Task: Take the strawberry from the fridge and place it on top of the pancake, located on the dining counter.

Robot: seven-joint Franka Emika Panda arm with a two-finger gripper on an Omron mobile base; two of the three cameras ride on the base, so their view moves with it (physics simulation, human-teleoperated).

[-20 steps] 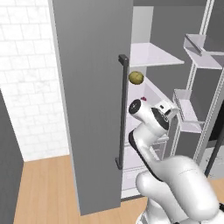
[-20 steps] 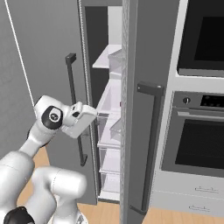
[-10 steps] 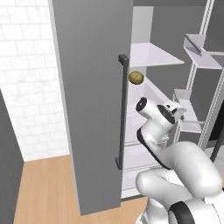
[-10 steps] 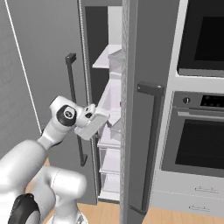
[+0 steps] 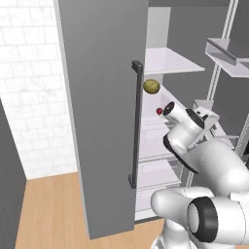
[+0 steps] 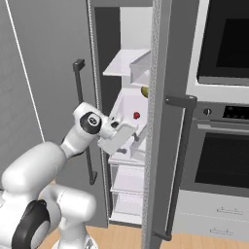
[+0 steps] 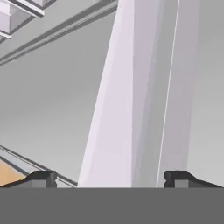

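Left base view: we see tiny red strawberry (image 5: pixel 159 111) on white shelf inside tall grey two-door fridge (image 5: pixel 102 97), below round yellow-green fruit (image 5: pixel 151 86), just beside arm's wrist.

Right base view: strawberry (image 6: pixel 136 115) lies above and slightly right of gripper (image 6: pixel 130 146).

Hand view: dark fingertips (image 7: pixel 43 178) wide apart, holding nothing; we face open fridge door, berry off-axis.

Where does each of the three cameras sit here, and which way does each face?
Left base view: behind the arm, to its left, facing the open fridge; the white arm rises at lower right.
Right base view: behind the arm, to its right, facing the fridge and a wall oven; the arm rises at lower left.
Hand view: on the hand, looking along the gripper at pale fridge surfaces; two dark fingertips show.
Both base views share the strawberry and a yellow-green fruit.
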